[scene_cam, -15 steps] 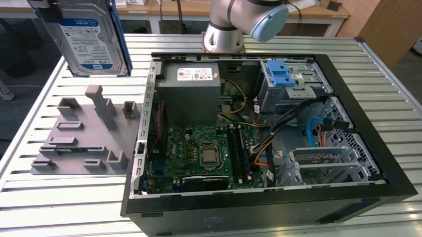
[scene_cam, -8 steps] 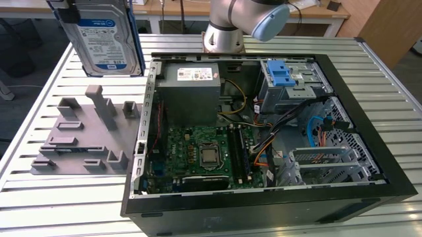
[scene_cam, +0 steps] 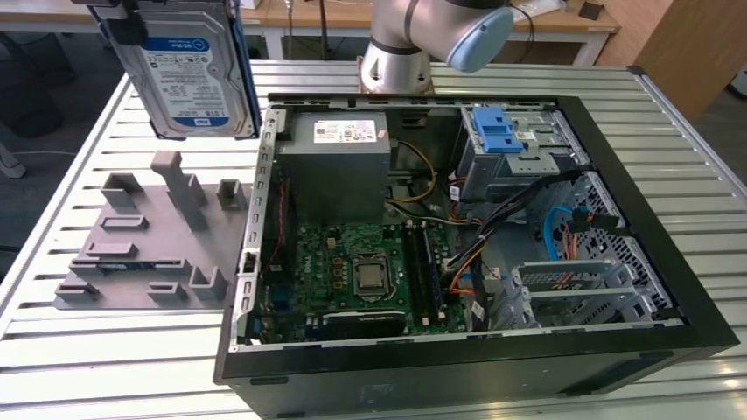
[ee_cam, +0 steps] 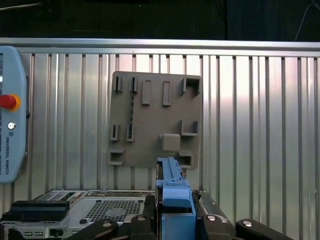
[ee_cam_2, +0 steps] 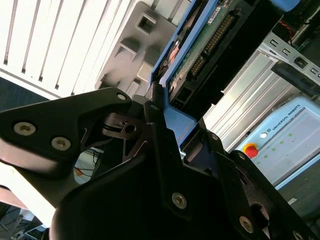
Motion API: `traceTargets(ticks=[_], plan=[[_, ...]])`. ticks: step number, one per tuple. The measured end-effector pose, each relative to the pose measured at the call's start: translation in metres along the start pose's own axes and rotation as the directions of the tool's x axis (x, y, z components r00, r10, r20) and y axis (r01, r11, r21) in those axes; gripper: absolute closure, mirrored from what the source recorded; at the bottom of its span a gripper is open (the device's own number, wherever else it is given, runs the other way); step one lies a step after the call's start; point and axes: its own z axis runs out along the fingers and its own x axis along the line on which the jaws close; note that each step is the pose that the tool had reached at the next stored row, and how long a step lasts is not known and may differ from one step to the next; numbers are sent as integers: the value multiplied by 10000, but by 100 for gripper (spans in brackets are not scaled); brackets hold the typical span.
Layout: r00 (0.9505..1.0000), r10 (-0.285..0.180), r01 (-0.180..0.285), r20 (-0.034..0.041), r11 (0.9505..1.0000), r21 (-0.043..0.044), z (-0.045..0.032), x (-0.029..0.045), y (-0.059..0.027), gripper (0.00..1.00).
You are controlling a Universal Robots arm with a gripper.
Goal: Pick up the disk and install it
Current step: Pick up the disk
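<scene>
1. The jaws of the black gripper (ee_cam: pixel 176 221) are narrow and clamped on the flat silver rectangular disk (scene_cam: pixel 192 74), which has a blue-and-white label and blue plastic side rails. Both wrist views show the grip is on a blue rail edge.
2. The disk hangs upright in the air, label toward the exterior camera. It is outside the open black computer case (scene_cam: pixel 653 262), on the exterior view's left, and touches nothing but the jaws.
3. In the second wrist view the disk (ee_cam_2: pixel 200 50) shows its green circuit-board side.
4. In the first wrist view the disk (ee_cam: pixel 172 185) pokes out past the jaws, with the grey plastic fixture plate (ee_cam: pixel 155 120) with raised slots below it.
5. The plate lies flat on the silver slatted metal table (scene_cam: pixel 117 350), just beside the case.
6. The case lies open side up. Inside are a green motherboard (scene_cam: pixel 350 271), a big grey box with a white sticker (scene_cam: pixel 338 166) and a grey metal cage with a blue latch (scene_cam: pixel 513 144). The disk is well apart from the cage.
7. The silver robot arm (scene_cam: pixel 408 44) stands behind the case.
8. A pale pendant with a red button (ee_cam: pixel 9 125) lies on the table, apart from the plate.
</scene>
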Motion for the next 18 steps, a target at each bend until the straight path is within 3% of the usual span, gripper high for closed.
traceTargets(ticks=[11,15,18], plan=[[10000,1,-1,0,10000,0,0,159,-31,64],[10000,1,-1,0,10000,-7,-1,187,-116,64],[10000,2,-2,-1,10000,-14,-3,188,-227,64]])
